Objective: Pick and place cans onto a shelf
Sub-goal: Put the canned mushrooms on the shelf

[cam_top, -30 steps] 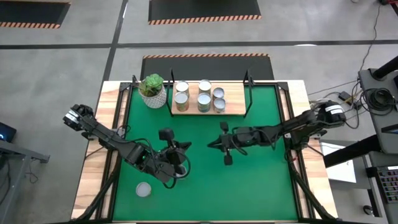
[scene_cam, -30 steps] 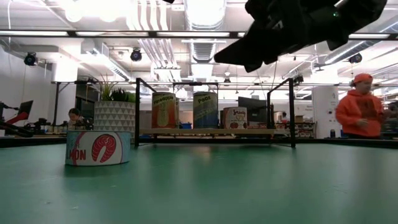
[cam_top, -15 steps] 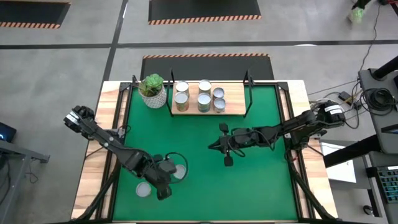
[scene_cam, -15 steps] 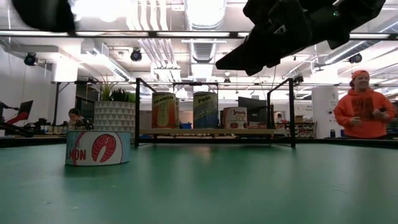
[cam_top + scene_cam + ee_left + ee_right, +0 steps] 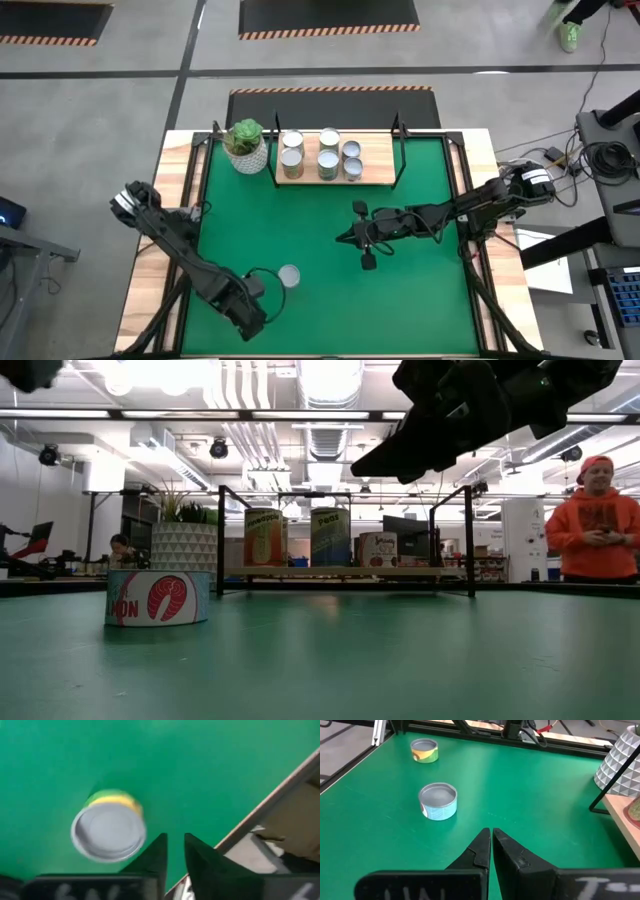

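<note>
Green mat (image 5: 400, 300) covers the table top, with both arms reaching in over it. At the left, the left arm runs along the near-left part of the mat. Its wrist view looks down on the left gripper (image 5: 173, 842), whose two dark fingertips stand slightly apart and hold nothing. A yellow-labelled can (image 5: 107, 831) stands upright on the mat just beside those tips and clear of them, not between them. The wooden table edge lies on the tips' other side.

A little further right, a pale-labelled can (image 5: 289, 276) stands upright on the mat just beside the left arm. In the low view its label shows a red fish.

Toward the back of the table, a white pot with a plant (image 5: 247, 150) stands just beside the left end of the shelf (image 5: 380, 165). Several cans (image 5: 327, 162) stand upright on the left and middle of the board, and its right end is bare.

Right of centre, the right gripper (image 5: 345, 237) hangs above the mat with its fingers pressed together and holding nothing. It points toward the two loose cans, well apart from both.

Beyond the table, at the far right, a person in an orange top (image 5: 600, 525) stands in the room.
</note>
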Controlling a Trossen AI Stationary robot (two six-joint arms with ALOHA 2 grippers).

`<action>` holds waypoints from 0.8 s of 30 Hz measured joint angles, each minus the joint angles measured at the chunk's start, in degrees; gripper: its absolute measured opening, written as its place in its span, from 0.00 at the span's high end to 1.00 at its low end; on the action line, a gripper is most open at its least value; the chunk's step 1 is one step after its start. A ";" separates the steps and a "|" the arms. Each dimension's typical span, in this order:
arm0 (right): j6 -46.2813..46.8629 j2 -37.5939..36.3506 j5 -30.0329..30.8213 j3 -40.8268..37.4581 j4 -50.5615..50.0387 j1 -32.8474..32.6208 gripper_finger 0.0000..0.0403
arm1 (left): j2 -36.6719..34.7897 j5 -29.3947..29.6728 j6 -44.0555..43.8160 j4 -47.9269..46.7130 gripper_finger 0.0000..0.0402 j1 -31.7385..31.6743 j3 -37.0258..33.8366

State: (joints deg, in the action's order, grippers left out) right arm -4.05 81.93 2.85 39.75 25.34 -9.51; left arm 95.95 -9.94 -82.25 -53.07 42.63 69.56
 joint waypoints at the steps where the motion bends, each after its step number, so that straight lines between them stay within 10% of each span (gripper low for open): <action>1: 0.02 0.00 -0.01 0.02 0.03 -0.09 0.98 | 0.51 -0.04 -0.66 -0.60 0.85 0.44 0.00; 13: 0.98 0.00 -0.26 0.00 -0.16 -3.03 0.98 | 5.40 4.41 -13.24 -10.68 0.32 5.42 0.00; 24: 2.12 0.00 0.00 0.00 -0.17 -3.27 0.98 | 6.46 8.75 -15.29 -9.69 0.14 7.85 0.00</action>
State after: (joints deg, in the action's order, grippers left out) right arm -1.93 81.93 2.85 39.75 25.17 -12.78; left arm 102.41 -1.19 -97.54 -62.76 50.47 69.56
